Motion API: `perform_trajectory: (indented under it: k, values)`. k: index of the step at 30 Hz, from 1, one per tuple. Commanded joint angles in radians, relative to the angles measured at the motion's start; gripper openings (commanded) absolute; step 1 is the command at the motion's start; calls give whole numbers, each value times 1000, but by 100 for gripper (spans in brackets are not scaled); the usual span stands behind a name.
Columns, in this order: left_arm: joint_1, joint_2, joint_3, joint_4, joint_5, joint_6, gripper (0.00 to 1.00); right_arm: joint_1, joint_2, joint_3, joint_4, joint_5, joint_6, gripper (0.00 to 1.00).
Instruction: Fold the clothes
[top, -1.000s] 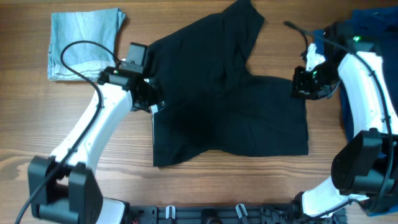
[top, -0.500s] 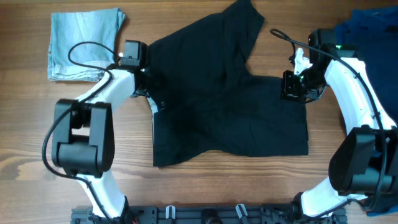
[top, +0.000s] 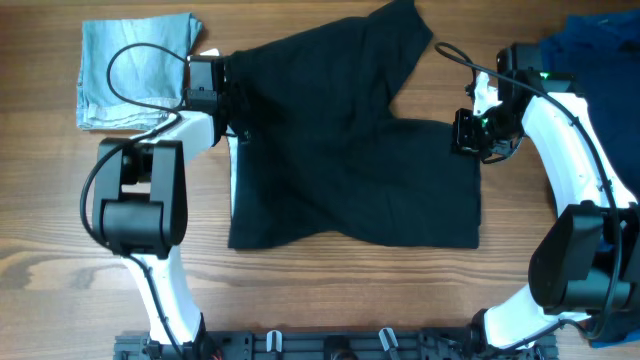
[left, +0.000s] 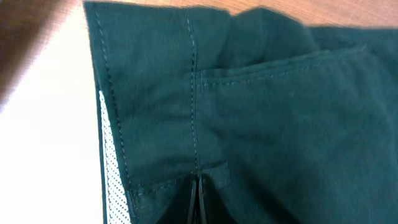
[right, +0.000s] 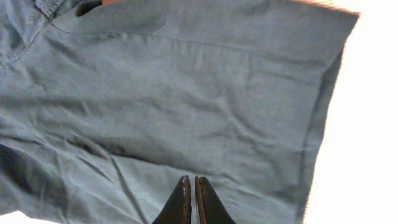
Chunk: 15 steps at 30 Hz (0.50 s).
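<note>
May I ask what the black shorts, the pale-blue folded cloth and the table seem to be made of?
The black fabric shorts look like matte woven cloth, perhaps cotton twill, with stitched seams and soft creases. The pale-blue folded cloth looks like faded denim, but its weave is too small to confirm. The table shows wood grain and may be laminate.

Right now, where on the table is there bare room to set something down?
The wood is bare along the near edge below the black shorts and at bottom left. Crowded: pale-blue cloth top left, dark-blue heap top right.
</note>
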<state>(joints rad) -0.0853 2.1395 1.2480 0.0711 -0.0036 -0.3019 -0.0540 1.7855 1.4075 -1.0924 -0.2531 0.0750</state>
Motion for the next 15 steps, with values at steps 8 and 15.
perform_trajectory:
  k: [8,15]
  values:
    - [2,25,122,-50,1,145,5,1,-3,-2,160,0,-32,4]
    - [-42,-320,215,-549,203,-28,19,0,0,-10,181,217,23,10]
